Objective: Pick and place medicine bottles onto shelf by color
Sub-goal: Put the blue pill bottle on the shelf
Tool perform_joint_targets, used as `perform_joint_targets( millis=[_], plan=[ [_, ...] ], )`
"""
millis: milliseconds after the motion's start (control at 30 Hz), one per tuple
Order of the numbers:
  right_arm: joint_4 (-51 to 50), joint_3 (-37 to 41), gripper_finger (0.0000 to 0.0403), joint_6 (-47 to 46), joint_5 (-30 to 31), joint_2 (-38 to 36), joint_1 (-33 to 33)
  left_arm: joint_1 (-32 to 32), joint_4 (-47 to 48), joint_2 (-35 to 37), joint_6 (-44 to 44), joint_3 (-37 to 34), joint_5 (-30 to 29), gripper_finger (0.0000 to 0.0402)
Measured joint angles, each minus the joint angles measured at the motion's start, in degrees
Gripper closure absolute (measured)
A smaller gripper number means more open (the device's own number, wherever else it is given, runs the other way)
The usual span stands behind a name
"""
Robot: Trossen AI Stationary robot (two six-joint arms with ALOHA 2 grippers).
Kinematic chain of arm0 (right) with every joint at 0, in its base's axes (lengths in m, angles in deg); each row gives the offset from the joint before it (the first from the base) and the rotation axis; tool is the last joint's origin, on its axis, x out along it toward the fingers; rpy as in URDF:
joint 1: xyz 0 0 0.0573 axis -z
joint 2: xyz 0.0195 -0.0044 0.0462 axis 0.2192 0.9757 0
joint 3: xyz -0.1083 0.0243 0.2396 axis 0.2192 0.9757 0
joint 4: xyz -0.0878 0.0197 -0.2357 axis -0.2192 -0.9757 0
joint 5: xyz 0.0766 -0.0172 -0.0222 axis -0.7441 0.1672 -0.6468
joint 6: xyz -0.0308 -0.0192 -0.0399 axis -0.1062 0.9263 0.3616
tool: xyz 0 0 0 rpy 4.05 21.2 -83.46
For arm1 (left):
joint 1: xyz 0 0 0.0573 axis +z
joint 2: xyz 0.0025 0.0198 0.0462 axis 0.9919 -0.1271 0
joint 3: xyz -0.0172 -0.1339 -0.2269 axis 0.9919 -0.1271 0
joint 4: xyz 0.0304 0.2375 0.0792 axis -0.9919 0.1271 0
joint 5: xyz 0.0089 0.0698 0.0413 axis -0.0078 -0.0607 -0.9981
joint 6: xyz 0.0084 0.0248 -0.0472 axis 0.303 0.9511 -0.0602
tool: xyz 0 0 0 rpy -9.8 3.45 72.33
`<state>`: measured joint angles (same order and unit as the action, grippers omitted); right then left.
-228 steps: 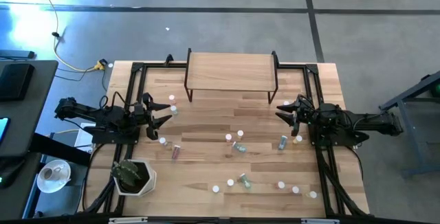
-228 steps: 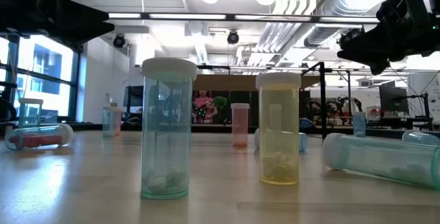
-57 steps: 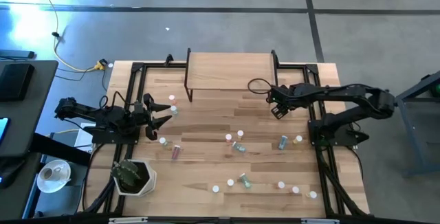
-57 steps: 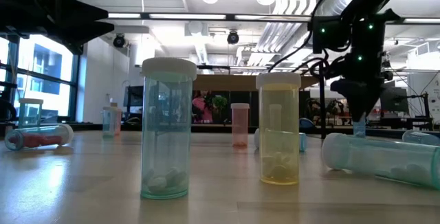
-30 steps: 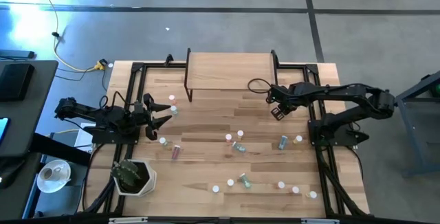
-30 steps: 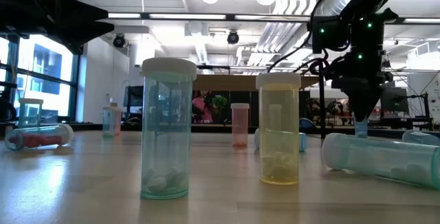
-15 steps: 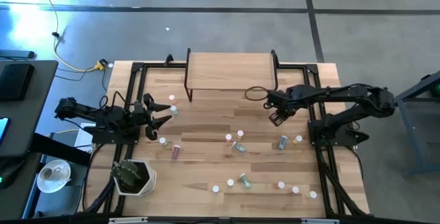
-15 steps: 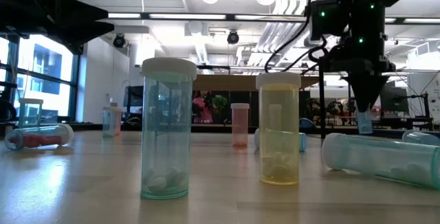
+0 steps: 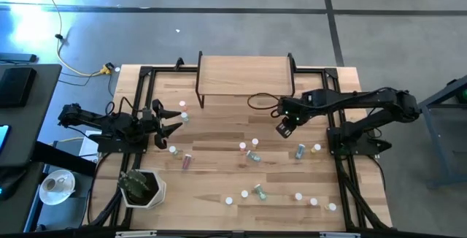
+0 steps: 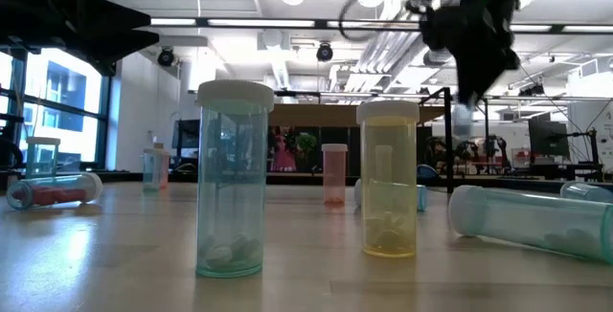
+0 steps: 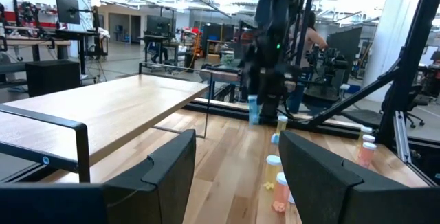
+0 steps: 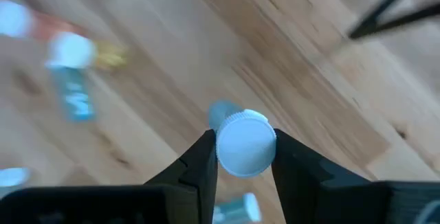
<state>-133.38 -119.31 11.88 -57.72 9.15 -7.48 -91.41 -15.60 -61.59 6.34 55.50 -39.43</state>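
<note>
My right gripper [image 9: 283, 128] hangs over the table in front of the shelf's right end and is shut on a blue bottle with a white cap [image 12: 245, 143], which also shows in the low view [image 10: 463, 121] and in the left wrist view [image 11: 254, 109]. The light-wood shelf [image 9: 244, 76] stands on black legs at the table's far middle. Several small bottles [image 9: 253, 154] stand or lie on the tabletop. My left gripper [image 9: 171, 125] waits open and empty at the table's left side, near two bottles [image 9: 182, 111]. My right gripper pinches the blue bottle just under its white cap [image 12: 245, 143] between its two fingers [image 12: 201, 161], one on each side. The fingers come from above, pointing down. The bottle hangs roughly upright below the fingers, cap up, clear of the table.
A plant pot [image 9: 142, 187] stands at the table's near left corner. Black frame rails [image 9: 337, 114] run along both sides. Tall teal [image 10: 230, 183] and yellow [image 10: 389, 183] bottles stand close to the low camera, and a teal one [image 10: 532, 218] lies on its side.
My right gripper has risen and gone toward the table's left and near edges, away from the shelf's right leg. It has stayed shut on the blue bottle. The bottle stood on the table a second ago and now hangs clear above it.
</note>
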Motion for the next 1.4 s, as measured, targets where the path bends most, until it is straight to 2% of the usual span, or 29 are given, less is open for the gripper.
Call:
perform_joint_targets(
  millis=[133,300,867,1200,1400],
  plan=[
    [0.0,-5.7,0.0299,3.9,3.3,0.0,-0.2,0.0,0.0,0.0,0.0,0.0,0.0,0.0202],
    [0.0,-12.7,0.0299,8.6,6.9,0.0,3.4,0.0,0.0,0.0,0.0,0.0,0.0,0.0202],
    [-0.3,-33.0,0.0299,25.3,5.8,0.5,28.5,0.0,0.0,0.0,0.0,0.0,0.0,0.0202],
    [-10.4,-48.4,0.0299,30.9,5.4,11.1,35.5,0.0,0.0,0.0,-0.1,0.0,0.0,0.0202],
    [-16.9,-52.6,0.0299,31.1,5.5,18.3,36.6,0.0,0.0,0.0,-0.1,0.0,0.0,0.0202]
  ],
)
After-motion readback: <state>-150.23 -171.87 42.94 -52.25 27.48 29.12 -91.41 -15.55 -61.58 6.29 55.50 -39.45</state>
